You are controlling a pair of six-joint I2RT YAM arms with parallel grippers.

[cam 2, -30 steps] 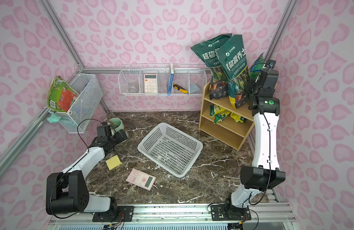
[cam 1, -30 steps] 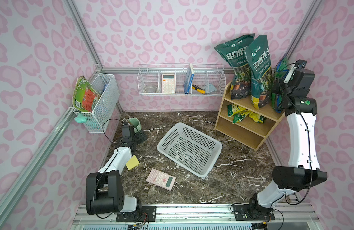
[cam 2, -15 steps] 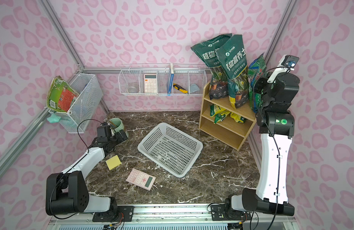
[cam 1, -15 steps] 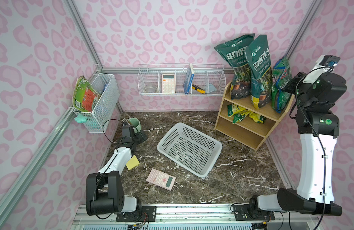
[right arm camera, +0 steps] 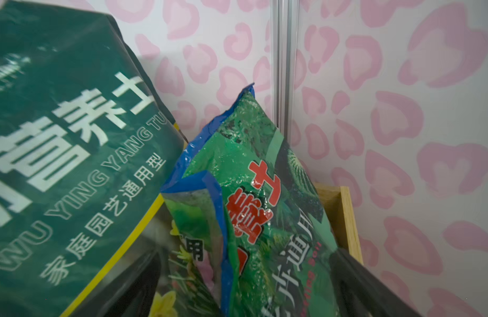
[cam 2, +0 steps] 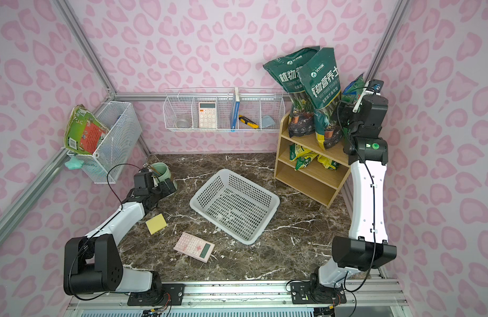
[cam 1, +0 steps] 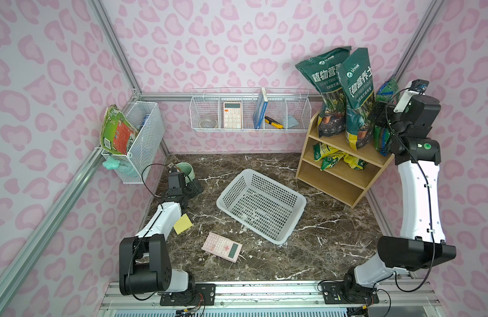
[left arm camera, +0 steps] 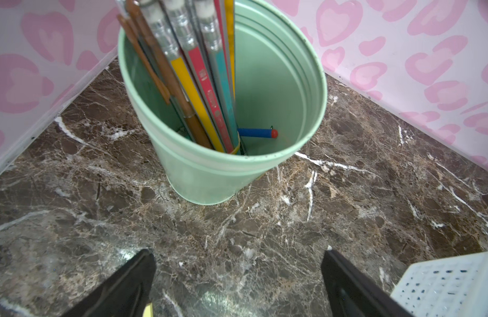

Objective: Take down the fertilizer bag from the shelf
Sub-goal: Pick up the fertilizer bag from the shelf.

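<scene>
**Right gripper at the top tier, bag still on the shelf**

The shelf stands at far right. The fertilizer bag is small and glossy green with a blue edge. It stands upright on the top tier at its right end, against the right wall, just right of two tall dark green bags. The right gripper is level with it, jaws wide, one finger on either side of the bag; contact unclear. The left gripper is at far left, low over the marble table, jaws wide, facing a green pencil cup.
</scene>
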